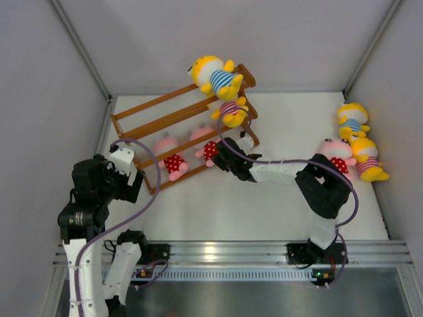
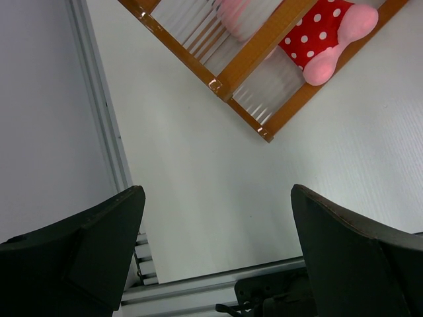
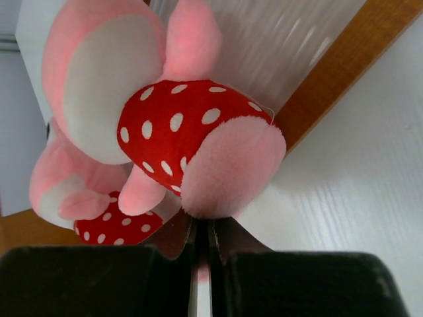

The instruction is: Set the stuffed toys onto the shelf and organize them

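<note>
**So the right gripper is nipped onto a plush**

Plain white tabletop, pale grey walls all round. The pink plush toy in a red white-dotted outfit lies on the orange-brown wooden stepped shelf, its foot right at those fingertips, which are squeezed together on a pink sliver. The left gripper has its fingers wide apart, with the shelf corner ahead.

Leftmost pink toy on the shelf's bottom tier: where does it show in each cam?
Top external: left pink toy centre-left, lying on the bottom tier.
Left wrist: left pink toy top right, cropped by the edge.
Right wrist: left pink toy lower left, behind the nearer pink toy.
Shared landmark: the shelf's front wooden bar, bordering white table.
</note>
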`<state>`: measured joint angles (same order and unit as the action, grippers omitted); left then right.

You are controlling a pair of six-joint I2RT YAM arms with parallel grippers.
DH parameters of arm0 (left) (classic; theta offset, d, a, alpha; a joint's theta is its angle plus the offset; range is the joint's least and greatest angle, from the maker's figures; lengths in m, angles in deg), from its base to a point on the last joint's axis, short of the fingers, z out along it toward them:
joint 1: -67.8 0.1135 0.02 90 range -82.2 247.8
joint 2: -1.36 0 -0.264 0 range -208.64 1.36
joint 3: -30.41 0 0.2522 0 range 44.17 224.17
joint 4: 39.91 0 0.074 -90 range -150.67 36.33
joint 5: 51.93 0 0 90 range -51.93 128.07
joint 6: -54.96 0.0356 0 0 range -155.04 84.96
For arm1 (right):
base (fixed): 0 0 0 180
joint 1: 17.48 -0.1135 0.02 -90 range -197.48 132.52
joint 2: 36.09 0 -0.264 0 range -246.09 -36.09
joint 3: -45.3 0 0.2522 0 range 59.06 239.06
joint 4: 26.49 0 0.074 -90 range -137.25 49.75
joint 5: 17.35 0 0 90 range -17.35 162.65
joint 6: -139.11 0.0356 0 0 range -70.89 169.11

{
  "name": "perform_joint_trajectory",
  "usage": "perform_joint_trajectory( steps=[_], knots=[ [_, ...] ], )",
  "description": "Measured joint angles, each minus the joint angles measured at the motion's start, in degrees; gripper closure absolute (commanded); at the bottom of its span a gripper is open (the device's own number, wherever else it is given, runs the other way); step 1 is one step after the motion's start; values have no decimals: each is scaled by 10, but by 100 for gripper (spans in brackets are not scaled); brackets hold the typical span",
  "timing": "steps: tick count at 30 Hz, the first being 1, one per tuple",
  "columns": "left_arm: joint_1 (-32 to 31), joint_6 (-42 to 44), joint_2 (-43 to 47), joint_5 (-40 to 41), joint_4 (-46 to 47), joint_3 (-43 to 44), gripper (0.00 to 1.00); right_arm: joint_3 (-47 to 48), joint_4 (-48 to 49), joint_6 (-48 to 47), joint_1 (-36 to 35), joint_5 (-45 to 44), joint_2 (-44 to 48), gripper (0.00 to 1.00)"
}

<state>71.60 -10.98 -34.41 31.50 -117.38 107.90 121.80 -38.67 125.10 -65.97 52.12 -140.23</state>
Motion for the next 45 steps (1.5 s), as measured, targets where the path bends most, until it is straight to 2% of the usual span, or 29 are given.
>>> perform_joint_trajectory(
  steps=[3,4,8,10,15,20,22,24,25,29,33,36,40,45],
  knots=[
    [0,0,0,1,-1,0,2,11,3,17,-10,-13,-3,83],
    [0,0,0,1,-2,0,2,13,6,21,-14,-19,-3,70],
    [0,0,0,2,-2,0,2,15,7,26,-24,-23,-3,46],
    [0,0,0,2,-2,0,2,15,2,23,-25,-21,-1,40],
    [0,1,0,7,-2,-1,2,1,-29,-16,-25,-17,53,37],
    [0,1,0,6,-3,-5,2,-45,-103,-143,-13,-19,216,32],
    [0,2,0,6,-3,-7,2,-52,-148,-200,12,-17,277,25],
    [0,2,0,4,-4,-10,2,-62,-189,-248,71,-13,324,25],
    [0,2,0,3,-5,-10,2,-72,-209,-268,115,-14,346,21],
    [0,3,0,2,-5,-12,2,-145,-269,-339,323,-27,427,11],
    [0,3,0,2,-6,-13,2,-220,-296,-386,527,6,498,9],
    [0,3,0,2,-6,-13,2,-247,-293,-401,663,53,511,8],
    [0,6,4,2,-5,-21,2,-270,-248,-410,771,123,471,10],
    [0,8,14,8,-5,-54,2,-284,-172,-409,800,188,378,15]
  ],
)
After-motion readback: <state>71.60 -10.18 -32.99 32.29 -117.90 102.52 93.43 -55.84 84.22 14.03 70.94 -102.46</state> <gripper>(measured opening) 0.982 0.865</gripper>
